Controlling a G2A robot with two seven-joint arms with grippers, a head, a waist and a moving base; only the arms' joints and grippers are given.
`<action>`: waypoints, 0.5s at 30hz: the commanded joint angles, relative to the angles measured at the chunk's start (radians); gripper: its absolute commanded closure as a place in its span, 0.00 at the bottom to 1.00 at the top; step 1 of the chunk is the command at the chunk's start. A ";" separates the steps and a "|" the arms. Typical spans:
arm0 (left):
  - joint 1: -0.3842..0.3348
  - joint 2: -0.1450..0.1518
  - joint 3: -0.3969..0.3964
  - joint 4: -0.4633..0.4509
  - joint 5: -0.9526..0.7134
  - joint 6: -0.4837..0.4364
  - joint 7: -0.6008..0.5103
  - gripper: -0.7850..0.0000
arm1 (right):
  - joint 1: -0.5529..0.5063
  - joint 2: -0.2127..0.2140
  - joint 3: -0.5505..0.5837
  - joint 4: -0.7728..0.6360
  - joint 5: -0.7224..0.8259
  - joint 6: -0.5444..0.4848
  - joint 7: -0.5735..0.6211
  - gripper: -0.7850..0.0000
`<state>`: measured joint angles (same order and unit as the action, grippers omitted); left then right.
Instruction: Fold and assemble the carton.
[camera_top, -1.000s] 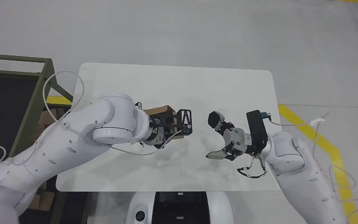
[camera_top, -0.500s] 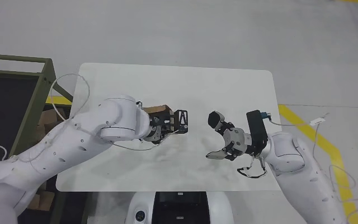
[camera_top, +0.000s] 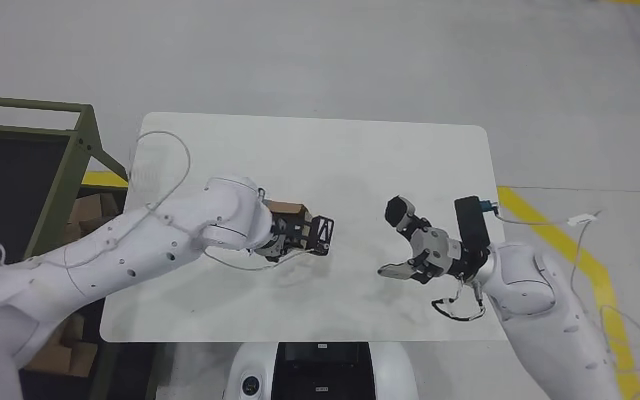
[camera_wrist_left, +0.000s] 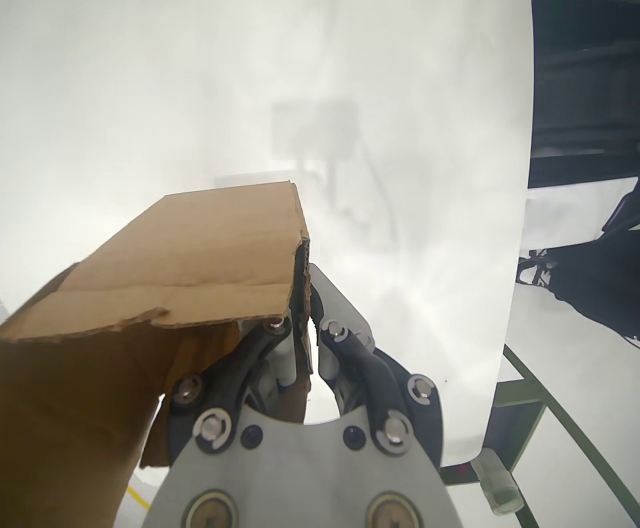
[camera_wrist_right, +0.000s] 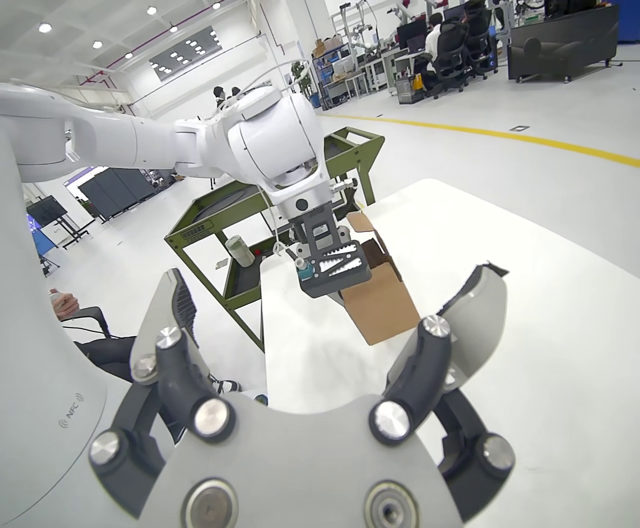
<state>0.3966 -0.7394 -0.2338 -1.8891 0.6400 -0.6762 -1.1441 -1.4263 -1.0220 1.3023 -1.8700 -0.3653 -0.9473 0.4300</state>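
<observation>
- The carton (camera_top: 286, 209) sits left of centre on the white table (camera_top: 400, 150), mostly covered from above by the left arm's wrist.
- The left gripper (camera_wrist_left: 303, 305) is clamped on 1 upright wall of the carton at its open edge, with 1 finger inside and 1 outside.
- It is plain corrugated board, so I judge it light and easy to tip or slide. The panels look stiff but should hinge readily at the scored creases.
- 1 flap edge looks ragged in the left wrist view, so a hard pinch or twist there could tear or crush it.
- A good hold, as I judge it, is on a wall close to a corner fold, where the board is stiffest. Flaps are better pushed near their free edge than pinched.
- Hard to make out: whether the carton's base rests on the table or hangs just above it, how many flaps are already folded, and what the far side looks like.
- The right gripper (camera_top: 396, 241) hovers right of centre, well apart from the carton, with its fingers spread wide and nothing between them.
</observation>
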 joint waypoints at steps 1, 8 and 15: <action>-0.031 -0.006 0.036 0.013 -0.017 0.000 0.000 1.00 | 0.000 0.001 -0.001 0.003 0.004 0.000 0.003 0.00; -0.053 -0.040 0.064 0.061 -0.058 0.023 -0.023 1.00 | 0.008 0.005 -0.009 0.010 0.015 -0.003 0.011 0.00; -0.028 -0.082 0.064 0.102 -0.023 0.041 -0.041 1.00 | 0.007 0.008 -0.007 0.014 0.018 -0.010 0.004 0.00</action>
<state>0.3639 -0.8160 -0.1700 -1.7917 0.6107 -0.6332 -1.1871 -1.4185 -1.0145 1.2944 -1.8568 -0.3480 -0.9563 0.4356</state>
